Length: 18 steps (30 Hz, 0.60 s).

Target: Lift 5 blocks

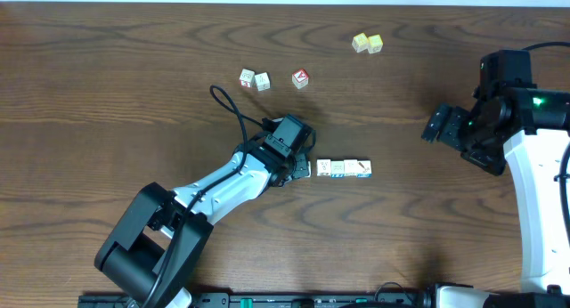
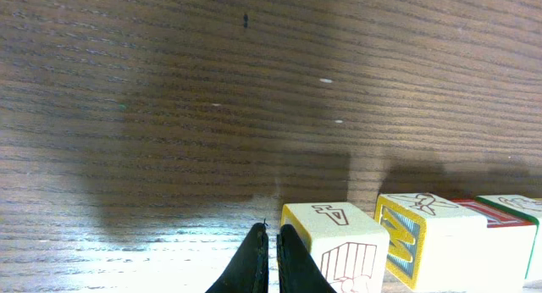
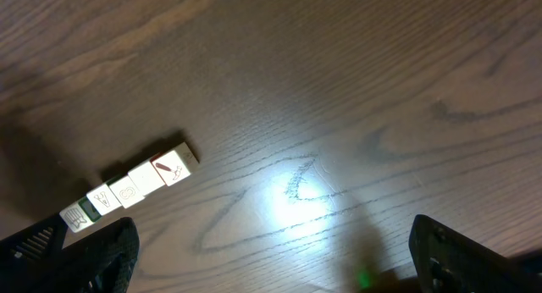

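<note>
A short row of white printed blocks (image 1: 344,168) lies end to end on the table's middle. My left gripper (image 1: 301,168) is shut and empty at the row's left end. In the left wrist view its tips (image 2: 271,240) sit low on the wood, with the right fingertip against the nearest block (image 2: 339,242), which bears a fist drawing. A yellow-and-blue-faced block (image 2: 421,234) follows it. Two more white blocks (image 1: 255,79) lie apart at the back left. My right gripper (image 1: 440,125) hangs open and empty far to the right; its wrist view shows the row (image 3: 135,187) at left.
A red-faced cube (image 1: 300,78) sits just right of the back pair. Two pale yellow cubes (image 1: 367,44) lie near the back edge. A black cable (image 1: 233,109) loops behind the left arm. The right arm's white body (image 1: 539,201) fills the right side.
</note>
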Each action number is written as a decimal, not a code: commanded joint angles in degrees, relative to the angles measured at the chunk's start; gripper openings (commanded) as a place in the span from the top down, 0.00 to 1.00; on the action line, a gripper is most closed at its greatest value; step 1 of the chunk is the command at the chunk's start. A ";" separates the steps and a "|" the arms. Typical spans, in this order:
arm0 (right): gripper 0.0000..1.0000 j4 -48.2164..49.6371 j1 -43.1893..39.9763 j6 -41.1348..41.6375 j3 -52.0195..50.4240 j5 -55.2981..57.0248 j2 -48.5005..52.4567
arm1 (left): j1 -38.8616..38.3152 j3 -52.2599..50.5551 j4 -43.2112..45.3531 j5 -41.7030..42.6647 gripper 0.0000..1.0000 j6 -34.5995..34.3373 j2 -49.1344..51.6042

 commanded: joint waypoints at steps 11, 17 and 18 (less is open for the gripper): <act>0.01 -0.02 -0.09 0.00 0.72 0.02 -0.26 | -0.20 -0.50 0.59 1.05 0.93 -1.42 0.85; 0.01 -0.02 -0.09 0.00 0.72 0.02 -0.26 | -0.31 -0.50 0.83 2.29 0.92 -2.99 0.87; 0.01 -0.02 -0.09 -0.02 0.74 0.02 -0.26 | -0.31 -0.50 1.01 2.29 0.93 -3.74 0.87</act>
